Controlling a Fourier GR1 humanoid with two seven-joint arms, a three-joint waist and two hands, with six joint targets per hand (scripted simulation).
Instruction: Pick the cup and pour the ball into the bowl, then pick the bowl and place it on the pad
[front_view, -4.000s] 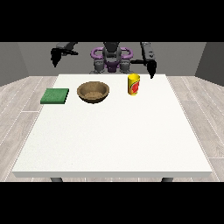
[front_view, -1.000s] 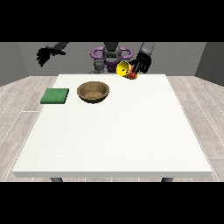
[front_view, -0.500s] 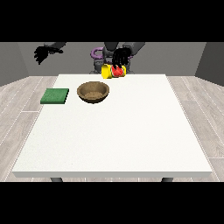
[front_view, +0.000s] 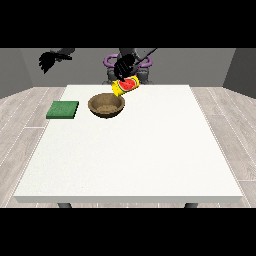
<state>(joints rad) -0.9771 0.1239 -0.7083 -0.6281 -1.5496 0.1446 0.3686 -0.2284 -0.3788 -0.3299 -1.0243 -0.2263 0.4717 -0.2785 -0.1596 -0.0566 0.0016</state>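
Nearest us, the bowl (front_view: 106, 105) sits beside the green pad (front_view: 62, 109). Above its far rim we hold the tilted cup (front_view: 125, 86), one hand (front_view: 122, 66) wrapped round it. Tipped off-centre, the unseen ball may miss. Our raised hand (front_view: 48, 61) holds nothing.

No readable text or labels.

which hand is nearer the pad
The right hand, at the view's left, raised above and behind the pad. The left hand holds the cup over the bowl, farther away.
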